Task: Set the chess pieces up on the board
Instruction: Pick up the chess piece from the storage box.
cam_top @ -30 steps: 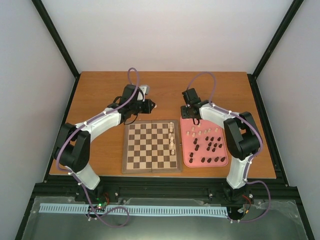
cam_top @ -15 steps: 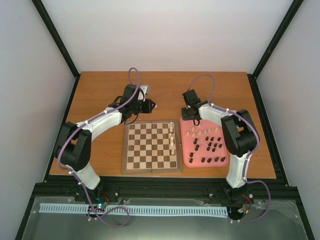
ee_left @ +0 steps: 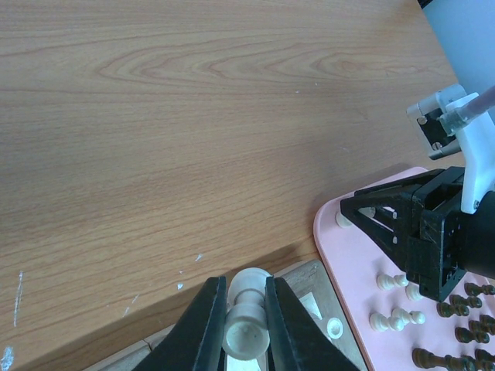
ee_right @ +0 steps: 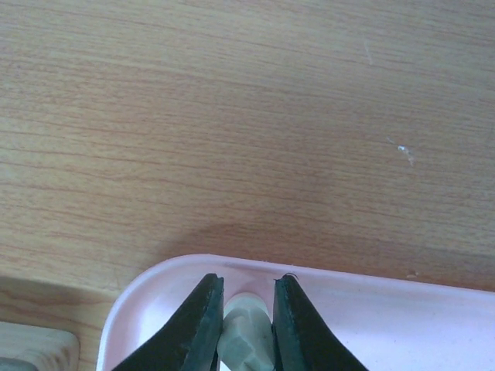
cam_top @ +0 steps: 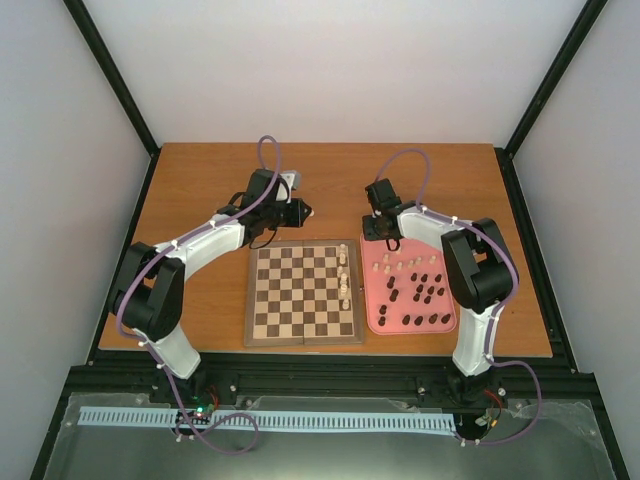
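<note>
Chessmen (ee_left: 390, 280) dot the pink tray (ee_right: 387, 309) near the right tool's (ee_right: 247, 287) cream piece (ee_right: 246, 325).

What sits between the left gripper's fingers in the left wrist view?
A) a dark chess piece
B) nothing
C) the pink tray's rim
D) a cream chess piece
D: the left gripper has both fingers pressed against a cream chess piece, which fills the gap between them.
</note>
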Available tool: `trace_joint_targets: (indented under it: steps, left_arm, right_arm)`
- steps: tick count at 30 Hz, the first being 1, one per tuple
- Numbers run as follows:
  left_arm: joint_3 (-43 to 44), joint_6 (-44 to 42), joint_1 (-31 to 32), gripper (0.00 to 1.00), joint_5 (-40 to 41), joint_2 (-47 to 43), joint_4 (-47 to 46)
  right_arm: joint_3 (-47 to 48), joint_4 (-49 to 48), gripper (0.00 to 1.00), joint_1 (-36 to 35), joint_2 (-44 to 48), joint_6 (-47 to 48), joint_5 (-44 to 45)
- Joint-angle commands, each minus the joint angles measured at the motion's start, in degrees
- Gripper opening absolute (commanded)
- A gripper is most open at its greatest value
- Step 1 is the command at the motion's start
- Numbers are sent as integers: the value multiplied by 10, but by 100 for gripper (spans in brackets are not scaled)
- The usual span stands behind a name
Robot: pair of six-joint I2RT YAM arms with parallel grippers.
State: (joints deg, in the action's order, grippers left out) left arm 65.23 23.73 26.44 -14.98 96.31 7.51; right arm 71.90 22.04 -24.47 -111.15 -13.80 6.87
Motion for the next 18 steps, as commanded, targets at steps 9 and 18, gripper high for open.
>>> trace_joint_targets:
  steps: [9,18]
  left_arm:
    - [24,-10,1,1,-2,1,6]
    - [27,-14,1,1,2,-2,11]
  right_arm:
    - [-16,60,14,-66,151,-26,38]
    - [-74,159,14,-219,293,-46,88]
